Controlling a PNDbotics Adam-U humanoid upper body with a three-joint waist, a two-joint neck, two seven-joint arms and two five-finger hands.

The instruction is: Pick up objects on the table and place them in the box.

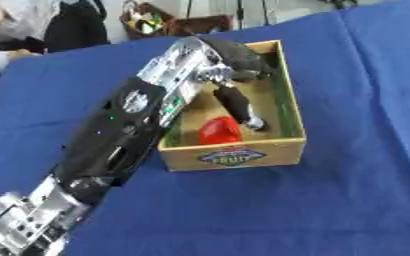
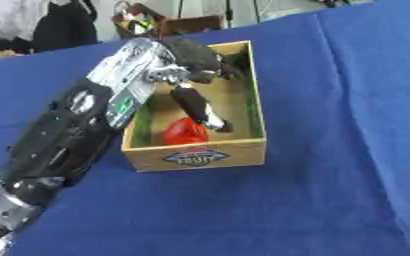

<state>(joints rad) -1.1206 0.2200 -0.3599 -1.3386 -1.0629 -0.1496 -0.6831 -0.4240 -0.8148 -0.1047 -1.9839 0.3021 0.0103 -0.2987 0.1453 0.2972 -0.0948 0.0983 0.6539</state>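
Right now your left hand (image 1: pixel 230 62) is reaching in from the near left, over the left wall and down inside the cardboard box (image 1: pixel 243 152). Its palm sits at the far end of the box, and 1 black finger (image 1: pixel 237 104) stretches straight toward the near end, its pale tip just beside the red object (image 1: pixel 219 131); whether they touch, you cannot tell. That finger is straight and clamps nothing; the other fingers are bunched dark at the far end, and you cannot tell how they lie. The red object, rounded and glossy, rests on the box floor against the near wall, a little left of centre. The box stands on the blue tablecloth (image 1: pixel 331 210), its near face carrying a printed diamond-shaped label (image 2: pixel 189 157). A dark basket (image 1: pixel 169 22) sits beyond the table's far edge.
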